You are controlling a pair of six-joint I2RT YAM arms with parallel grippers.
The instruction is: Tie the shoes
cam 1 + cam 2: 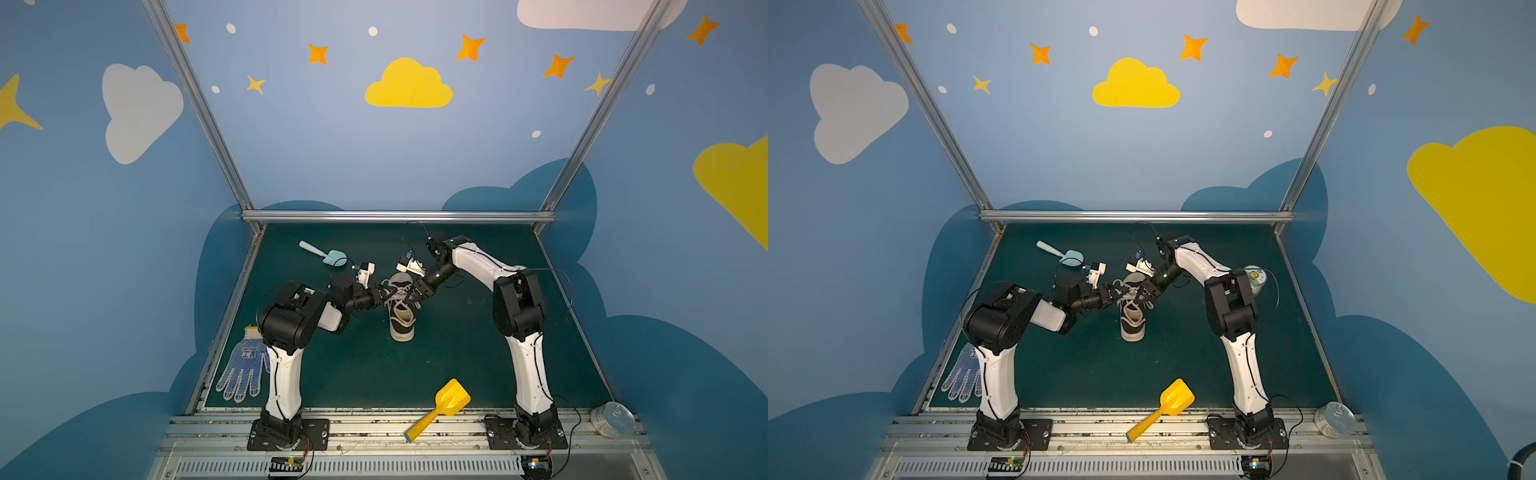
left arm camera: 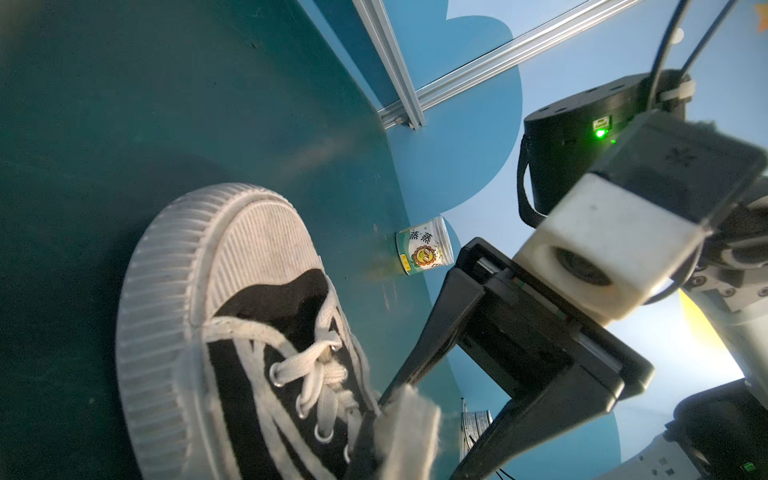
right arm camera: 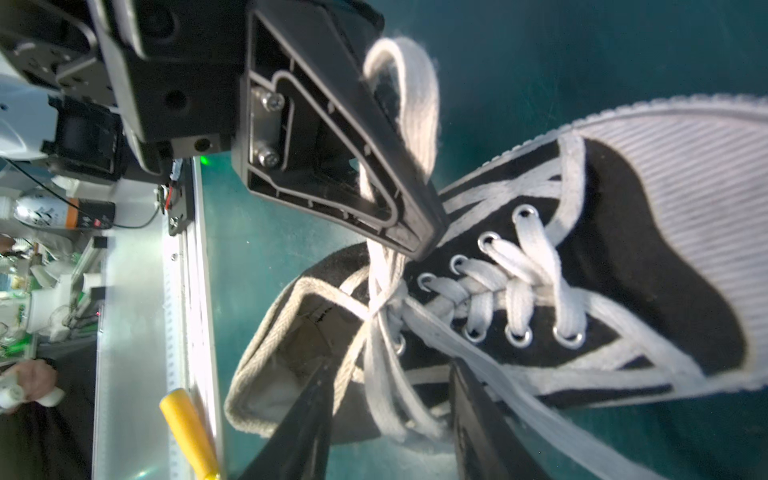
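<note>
**Both claws at the laces**

We see the left claw point(image 1: 383, 292) clamped on a loop of the cream laces point(image 3: 415, 83). The black sneaker point(image 1: 401, 322) lies mid-worktop point(image 1: 457, 357), toe toward the back wall. The right claw point(image 1: 410, 296) stands partly spread, its jaws straddling loose lace strands.

A small black canvas low-top sneaker point(image 1: 401, 322) point(image 1: 1133, 325) point(image 2: 257, 316) point(image 3: 648, 266) stands upright on its white ribbed sole in the middle of the green mat point(image 1: 457, 357), white toe cap toward the back wall and heel nearest the arm bases. Its cream flat laces point(image 3: 519, 286) point(image 1: 395, 294) criss-cross through metal eyelets. Above the top pair the loose ends cross – one lifted in a loop – with no finished bow.
</note>
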